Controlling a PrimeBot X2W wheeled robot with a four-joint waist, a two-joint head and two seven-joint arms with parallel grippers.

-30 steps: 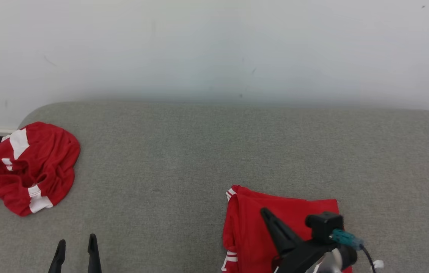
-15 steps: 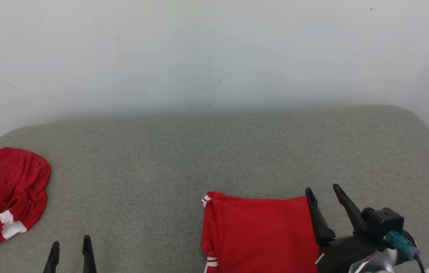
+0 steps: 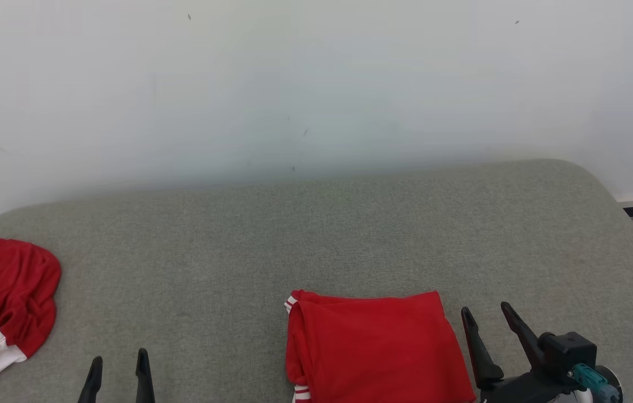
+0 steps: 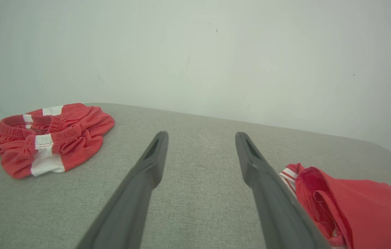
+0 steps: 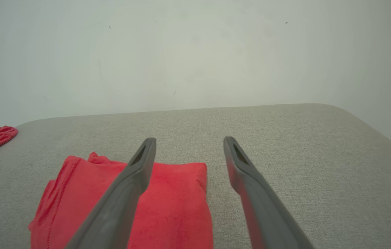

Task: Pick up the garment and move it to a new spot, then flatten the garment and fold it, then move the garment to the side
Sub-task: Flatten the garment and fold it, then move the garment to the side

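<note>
Folded garment (image 3: pixel 372 347) lies just left of the right end effector (image 3: pixel 484 309), spread wide and empty

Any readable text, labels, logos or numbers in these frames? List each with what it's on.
No readable text anywhere. The folded red garment and the crumpled red garment show only white stripes; the grey cushion, wall, left gripper and right gripper carry no lettering.

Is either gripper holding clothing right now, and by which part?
Nothing is held. The left gripper and right gripper are both open; the folded garment lies free beside the right one.
</note>
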